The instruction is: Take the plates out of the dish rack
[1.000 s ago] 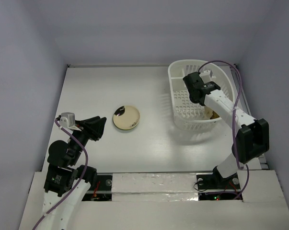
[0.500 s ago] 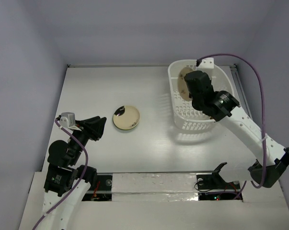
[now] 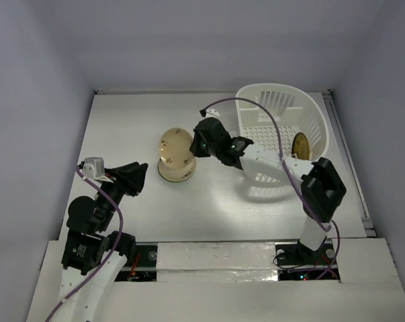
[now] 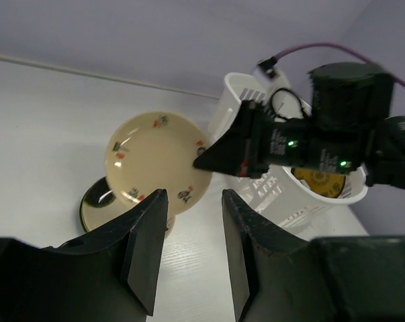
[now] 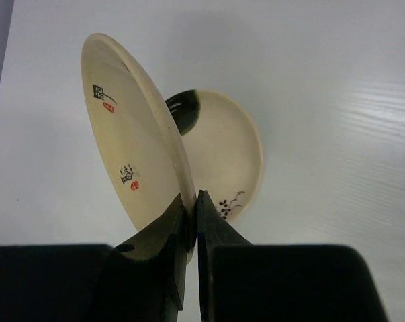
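Observation:
My right gripper (image 3: 196,143) is shut on the rim of a cream plate with small red and black marks (image 3: 175,147), holding it tilted on edge. In the right wrist view the rim sits pinched between that gripper's (image 5: 192,198) jaws. Just below, a tan plate with a dark patch (image 3: 178,172) lies flat on the table. The white dish rack (image 3: 283,100) stands at the back right with an amber-yellow plate (image 3: 300,144) upright inside. My left gripper (image 3: 139,178) is open near the left front, nothing between its fingers, facing the cream plate (image 4: 155,157) and the tan plate (image 4: 97,201).
The right arm reaches leftward from the rack across the table's middle, its purple cable (image 3: 256,107) looping over the rack's near wall. Purple side walls close in the white table (image 3: 121,121). From the left wrist, the dish rack (image 4: 239,94) shows behind the right gripper.
The right arm came up out of the dish rack with the cream plate and swung left, now holding it over the tan plate. The left arm has not moved.

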{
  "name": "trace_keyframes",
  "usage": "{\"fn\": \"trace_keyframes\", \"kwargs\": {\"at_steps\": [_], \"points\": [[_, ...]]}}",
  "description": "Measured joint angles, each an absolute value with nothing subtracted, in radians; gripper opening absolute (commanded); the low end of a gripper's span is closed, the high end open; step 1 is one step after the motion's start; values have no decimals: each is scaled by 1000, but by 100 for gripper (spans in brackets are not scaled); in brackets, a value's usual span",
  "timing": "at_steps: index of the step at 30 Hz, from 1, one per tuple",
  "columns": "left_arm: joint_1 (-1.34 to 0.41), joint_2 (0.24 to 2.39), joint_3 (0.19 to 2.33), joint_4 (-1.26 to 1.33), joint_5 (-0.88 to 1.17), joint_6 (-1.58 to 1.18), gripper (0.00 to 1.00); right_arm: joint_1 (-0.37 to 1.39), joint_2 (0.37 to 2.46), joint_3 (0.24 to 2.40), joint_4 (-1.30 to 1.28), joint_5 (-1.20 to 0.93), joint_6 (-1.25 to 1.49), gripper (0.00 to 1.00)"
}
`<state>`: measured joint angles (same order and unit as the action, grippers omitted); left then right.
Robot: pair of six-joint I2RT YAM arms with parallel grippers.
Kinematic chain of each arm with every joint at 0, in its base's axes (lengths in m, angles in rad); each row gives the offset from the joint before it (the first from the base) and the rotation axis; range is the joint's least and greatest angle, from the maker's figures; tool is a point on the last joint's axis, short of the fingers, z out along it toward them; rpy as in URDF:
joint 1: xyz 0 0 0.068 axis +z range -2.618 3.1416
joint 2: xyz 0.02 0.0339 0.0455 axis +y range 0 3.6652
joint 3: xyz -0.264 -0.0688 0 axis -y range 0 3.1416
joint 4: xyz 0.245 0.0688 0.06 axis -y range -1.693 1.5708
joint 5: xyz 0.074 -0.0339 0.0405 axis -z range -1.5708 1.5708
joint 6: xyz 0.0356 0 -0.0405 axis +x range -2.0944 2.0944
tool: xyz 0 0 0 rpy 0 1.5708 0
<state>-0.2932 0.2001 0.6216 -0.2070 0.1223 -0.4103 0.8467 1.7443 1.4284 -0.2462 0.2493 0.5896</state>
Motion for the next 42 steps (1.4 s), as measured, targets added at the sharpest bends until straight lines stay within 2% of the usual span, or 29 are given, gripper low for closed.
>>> {"fn": "trace_keyframes", "kwargs": {"at_steps": [8, 17, 19, 20, 23, 25, 26, 29, 33, 35, 37, 40, 42], "points": [[-293, 202, 622, -207, 122, -411, 35, 859, 1911, 1421, -136, 144, 717, 0], [-293, 204, 622, -207, 122, -411, 35, 859, 1925, 1334, -70, 138, 792, 1], [-293, 207, 622, -207, 122, -411, 35, 859, 1925, 1321, -54, 138, 805, 7], [-293, 207, 622, -207, 122, -411, 35, 859, 1925, 1314, -44, 138, 810, 15], [-293, 207, 622, -207, 122, -411, 35, 859, 1925, 1300, -29, 138, 825, 29], [-293, 207, 622, -207, 122, -412, 35, 859, 1925, 1289, -29, 139, 828, 33], [-293, 207, 622, -207, 122, -412, 35, 859, 1925, 1279, -26, 139, 828, 39], [-293, 207, 622, -207, 122, -413, 35, 859, 1923, 1256, -30, 140, 827, 41], [-293, 207, 622, -207, 122, -413, 35, 860, 1912, 1252, -42, 148, 815, 60], [-293, 207, 622, -207, 122, -413, 35, 864, 1895, 1252, -67, 165, 801, 67], [-293, 207, 622, -207, 122, -413, 35, 872, 1866, 1252, -98, 189, 785, 79], [-293, 207, 622, -207, 122, -413, 36, 885, 1810, 1252, -146, 227, 754, 79], [-293, 207, 622, -207, 122, -413, 36, 887, 1763, 1252, -187, 264, 728, 56]]}}
